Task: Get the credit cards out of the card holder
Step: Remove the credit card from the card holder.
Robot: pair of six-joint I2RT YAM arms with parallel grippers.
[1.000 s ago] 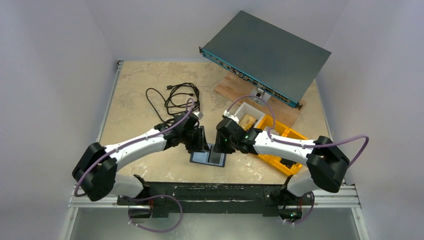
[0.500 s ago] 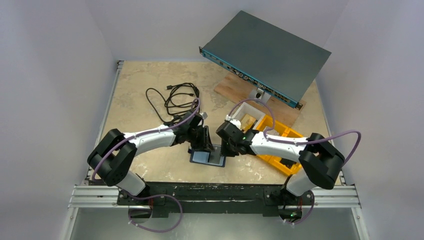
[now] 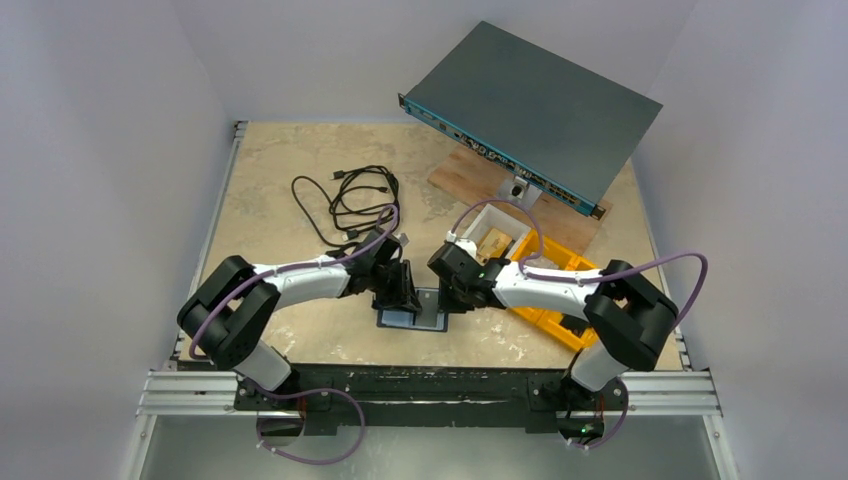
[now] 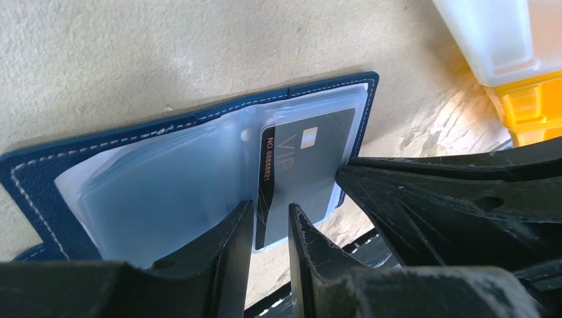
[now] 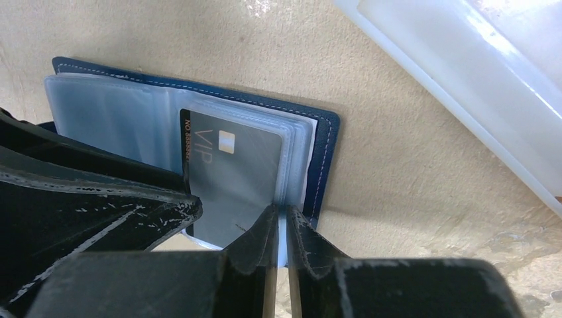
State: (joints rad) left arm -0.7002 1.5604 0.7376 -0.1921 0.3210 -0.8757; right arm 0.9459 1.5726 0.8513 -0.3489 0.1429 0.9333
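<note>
Right wrist, end effector [image 5: 280, 218] pinching card holder [image 5: 325, 159]

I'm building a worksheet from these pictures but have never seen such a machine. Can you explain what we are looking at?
This is a robot with two arms bolted to a table. One picture looks down from above; the other two come from wrist cameras. On the table are a black cable, a grey equipment box, yellow bins and an open blue card holder. A black VIP card sits in its clear sleeves. The right hand pinches the sleeves' edge; the left hand straddles the card's near edge, grip unclear.
</note>
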